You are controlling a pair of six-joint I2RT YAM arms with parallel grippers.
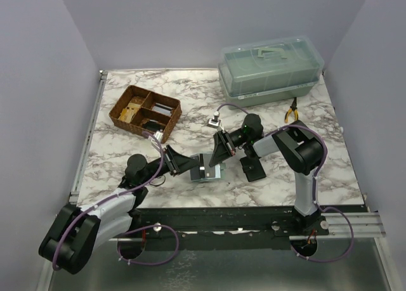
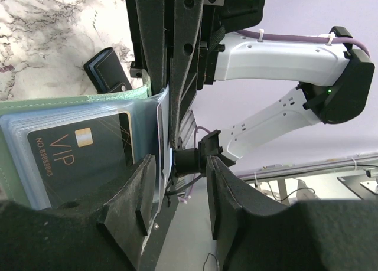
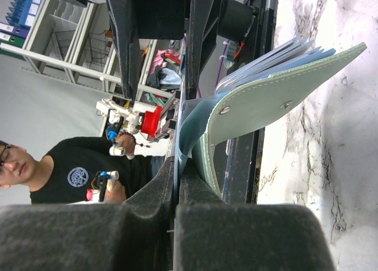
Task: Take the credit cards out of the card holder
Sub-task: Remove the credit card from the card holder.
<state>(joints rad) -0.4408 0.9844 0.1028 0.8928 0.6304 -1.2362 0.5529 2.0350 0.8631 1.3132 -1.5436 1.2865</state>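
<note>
Left wrist: your right gripper (image 2: 170, 129) pinches a pale leaf of the card holder (image 2: 71, 114) while the left gripper (image 2: 180, 167), fingers apart, straddles its edge, closing in to grip there.

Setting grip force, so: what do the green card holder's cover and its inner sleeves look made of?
The card holder: matte sage leather or faux leather, judging by the stitched edge and metal snaps; which one is unclear. Its sleeves: clear glossy plastic, the VIP card showing through.
</note>
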